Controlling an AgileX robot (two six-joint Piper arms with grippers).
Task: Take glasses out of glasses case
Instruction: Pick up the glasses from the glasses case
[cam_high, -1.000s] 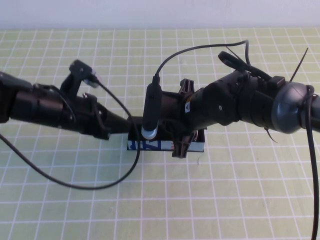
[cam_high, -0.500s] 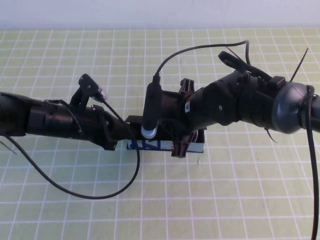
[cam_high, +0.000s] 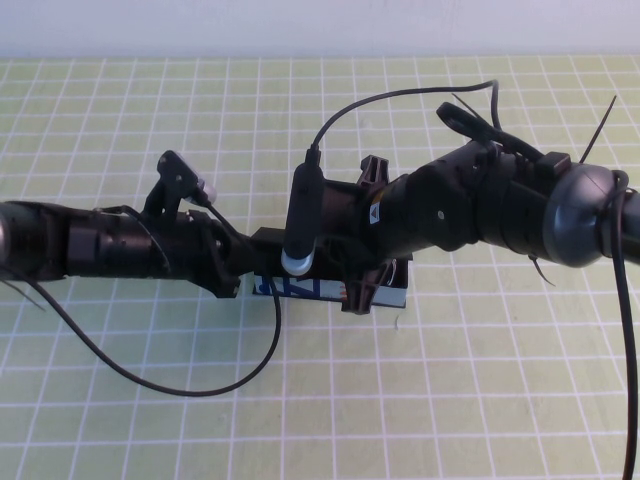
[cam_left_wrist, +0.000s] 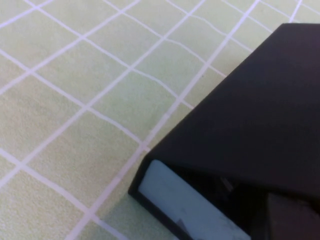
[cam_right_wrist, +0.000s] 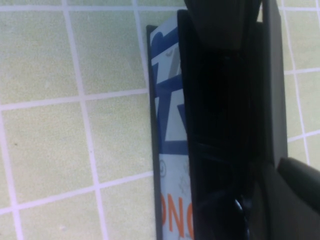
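The glasses case lies mid-table, its white-blue side panel with orange print facing me. In the right wrist view the case shows a dark interior. I cannot make out the glasses in it. My right gripper hovers over the middle of the case, its two fingers spread wide across the case's width; one finger shows beside the far wall. My left gripper is at the case's left end. The left wrist view shows the black flap lid slanting over the pale end panel.
The table is a green mat with a white grid. A white wall runs along the far edge. Black cables loop off both arms, one hanging over the mat in front of the left arm.
My left arm has moved right and its gripper has reached the case's left end. The right arm and the case have not moved.
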